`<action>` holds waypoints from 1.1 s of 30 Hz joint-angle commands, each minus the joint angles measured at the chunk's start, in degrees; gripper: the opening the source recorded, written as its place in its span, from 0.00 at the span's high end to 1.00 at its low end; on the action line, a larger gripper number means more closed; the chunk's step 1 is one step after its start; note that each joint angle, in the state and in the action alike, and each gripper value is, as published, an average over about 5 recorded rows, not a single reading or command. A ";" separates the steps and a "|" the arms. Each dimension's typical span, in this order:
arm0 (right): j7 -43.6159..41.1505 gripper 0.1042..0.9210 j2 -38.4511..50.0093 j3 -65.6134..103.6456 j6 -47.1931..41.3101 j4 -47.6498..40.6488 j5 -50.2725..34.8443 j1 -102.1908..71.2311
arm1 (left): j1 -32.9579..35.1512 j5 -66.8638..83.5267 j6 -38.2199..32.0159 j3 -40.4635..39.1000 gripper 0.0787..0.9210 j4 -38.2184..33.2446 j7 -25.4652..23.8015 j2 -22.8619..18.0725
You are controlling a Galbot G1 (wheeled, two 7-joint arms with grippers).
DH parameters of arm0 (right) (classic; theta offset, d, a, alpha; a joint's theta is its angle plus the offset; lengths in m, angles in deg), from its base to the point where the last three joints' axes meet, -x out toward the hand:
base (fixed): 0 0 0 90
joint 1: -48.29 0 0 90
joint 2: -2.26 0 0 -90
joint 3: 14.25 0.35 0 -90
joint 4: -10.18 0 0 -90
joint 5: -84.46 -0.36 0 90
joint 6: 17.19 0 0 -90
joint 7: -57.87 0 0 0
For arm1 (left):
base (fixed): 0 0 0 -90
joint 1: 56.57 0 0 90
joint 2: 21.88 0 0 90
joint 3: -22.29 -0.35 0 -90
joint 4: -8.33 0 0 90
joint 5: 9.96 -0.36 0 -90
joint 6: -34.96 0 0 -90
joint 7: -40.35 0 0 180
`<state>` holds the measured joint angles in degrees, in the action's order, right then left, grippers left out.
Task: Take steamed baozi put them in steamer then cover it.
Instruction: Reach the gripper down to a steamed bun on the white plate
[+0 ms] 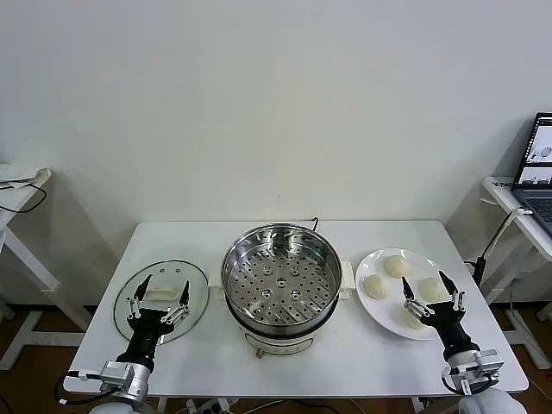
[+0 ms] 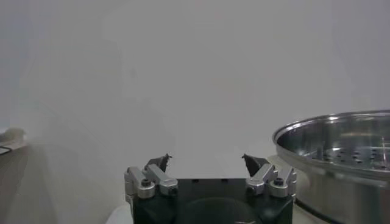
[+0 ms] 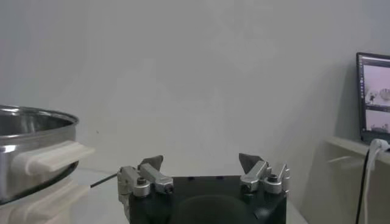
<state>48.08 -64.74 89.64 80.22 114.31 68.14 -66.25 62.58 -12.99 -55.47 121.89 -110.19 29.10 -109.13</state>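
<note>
The shiny steamer [image 1: 281, 278] stands at the table's middle, its perforated tray bare; its rim [image 2: 341, 137] and cream side handle [image 3: 52, 157] show in the wrist views. Several cream-white baozi [image 1: 377, 286] lie on a white plate [image 1: 371, 261] to the right. The glass cover [image 1: 198, 289] with its cream handle [image 1: 164, 291] lies flat on the left. My left gripper [image 1: 159, 291] [image 2: 206, 161] hovers open over the cover's near side. Over the plate's near edge, my right gripper [image 1: 424, 290] [image 3: 200, 162] is open and holds nothing.
A laptop [image 1: 538, 168] [image 3: 373, 97] sits on a side table at the far right, with a cable [image 1: 496, 237] hanging beside it. Another side table [image 1: 17, 185] stands at the far left. A black cord [image 1: 315, 222] runs behind the steamer.
</note>
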 commanded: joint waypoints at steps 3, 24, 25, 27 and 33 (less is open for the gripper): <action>-0.84 0.12 7.05 -0.38 -4.95 -3.38 8.62 6.19 | -0.02 -0.27 -0.07 0.29 0.12 -0.94 -0.14 0.70; -37.98 0.12 37.45 -48.32 -7.58 -34.71 34.89 60.01 | 0.06 -0.10 -1.24 1.24 0.12 -0.32 -1.45 1.76; -40.20 0.12 36.84 -50.77 -7.27 -36.22 35.03 62.68 | -0.01 -0.11 -1.27 1.26 0.12 -0.07 -1.48 1.70; -44.81 0.12 35.27 -54.83 -6.41 -39.20 35.17 67.75 | -0.13 -0.12 -1.30 1.35 0.12 0.52 -1.52 1.57; -54.28 0.12 29.09 -64.60 -3.21 -48.11 35.94 78.84 | -0.20 -0.13 -1.38 1.80 0.12 1.43 -1.75 1.21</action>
<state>9.62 -34.65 43.90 75.15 79.21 100.30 -8.49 62.38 -13.08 -56.75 123.45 -109.69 27.51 -107.78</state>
